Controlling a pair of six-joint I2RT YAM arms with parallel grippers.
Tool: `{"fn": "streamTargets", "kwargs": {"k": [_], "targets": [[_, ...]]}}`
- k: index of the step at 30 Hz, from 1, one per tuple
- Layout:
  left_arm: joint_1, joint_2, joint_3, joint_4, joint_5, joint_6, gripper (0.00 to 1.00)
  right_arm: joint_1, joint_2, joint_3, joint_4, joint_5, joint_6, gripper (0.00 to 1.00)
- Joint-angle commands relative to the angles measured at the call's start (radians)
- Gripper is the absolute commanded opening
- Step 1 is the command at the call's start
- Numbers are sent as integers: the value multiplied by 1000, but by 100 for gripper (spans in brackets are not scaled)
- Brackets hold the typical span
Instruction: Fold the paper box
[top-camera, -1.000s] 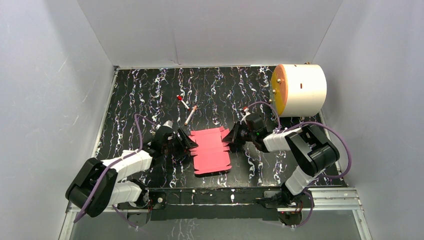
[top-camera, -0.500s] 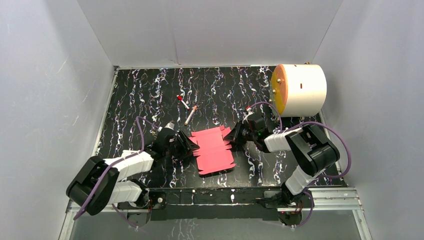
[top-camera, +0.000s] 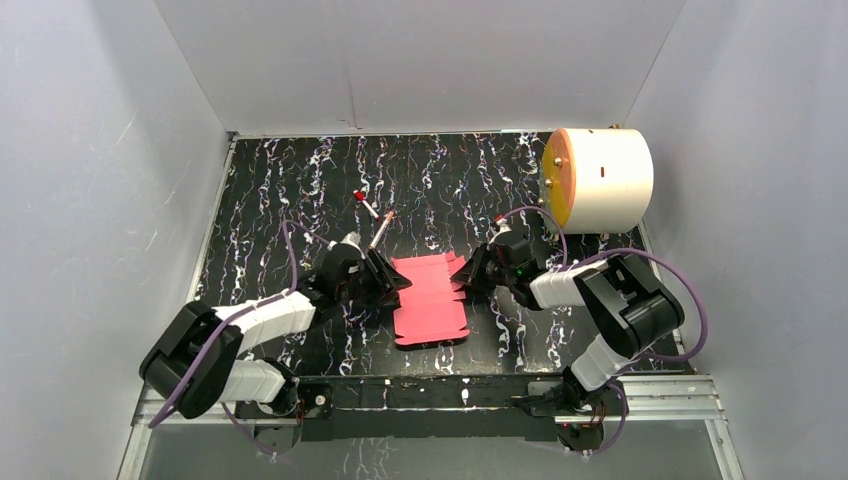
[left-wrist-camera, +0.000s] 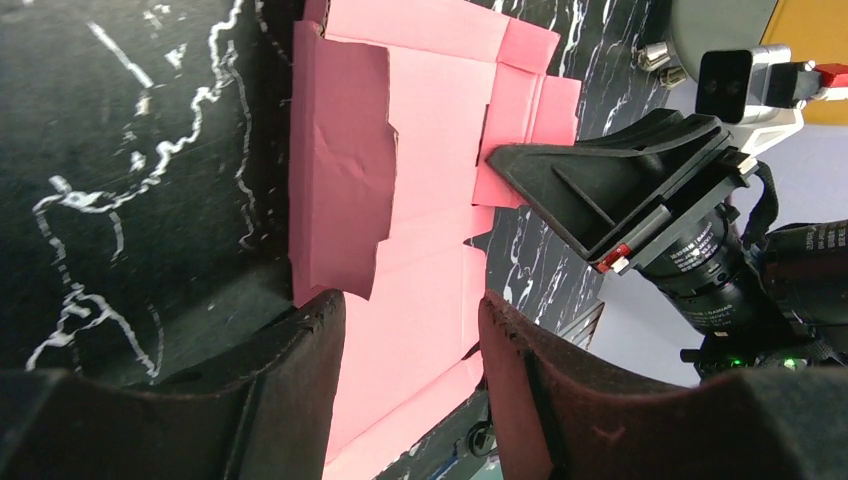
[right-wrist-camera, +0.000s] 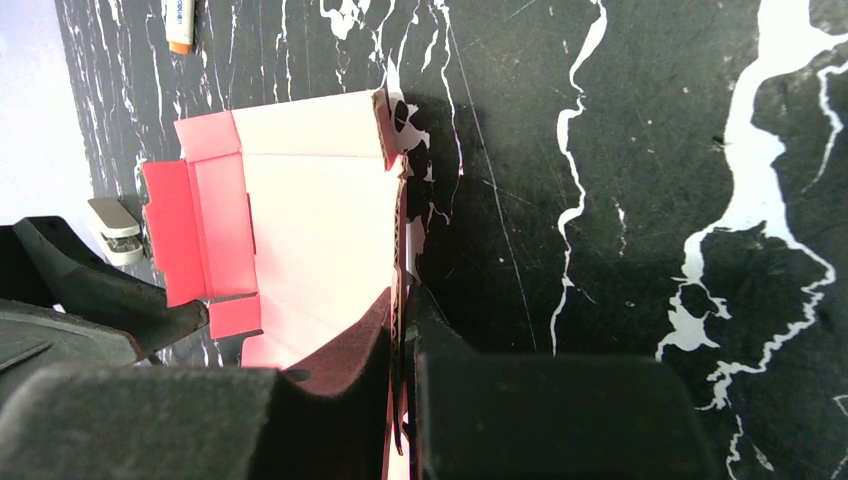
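Observation:
The paper box is a flat red-pink die-cut sheet lying on the black marbled table between my two grippers. My left gripper is open at the sheet's left edge. In the left wrist view its jaws stand apart with the sheet beyond them, and the sheet's left flap stands raised. My right gripper is at the sheet's right edge. In the right wrist view it is shut on the upturned right edge of the sheet.
A big white cylinder with an orange face lies at the back right. Two red-capped pens lie behind the sheet. White walls close in the table on three sides, and a metal rail runs along the front.
My left gripper has moved right and a little back, up to the sheet's left edge. The sheet has shifted slightly to the right. The right gripper has kept its hold.

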Motion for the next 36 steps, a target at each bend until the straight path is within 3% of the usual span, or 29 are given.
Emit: {"fn": "streamTargets", "kwargs": {"k": [1, 10, 15, 21, 28, 36], "targets": [[-25, 50, 60, 5, -13, 32, 49, 14, -42, -7, 14, 35, 0, 15], [-73, 137, 120, -38, -72, 102, 50, 22, -54, -9, 0, 68, -3, 16], [-77, 102, 148, -97, -106, 153, 50, 22, -78, 12, -42, 81, -43, 19], [-77, 0, 164, -220, -194, 224, 54, 22, -136, 86, -189, 121, -145, 30], [-75, -117, 141, -339, -311, 305, 58, 22, -224, 116, -314, 181, -216, 51], [-59, -31, 173, -314, -274, 354, 59, 22, -302, 78, -389, 178, -243, 67]]}}
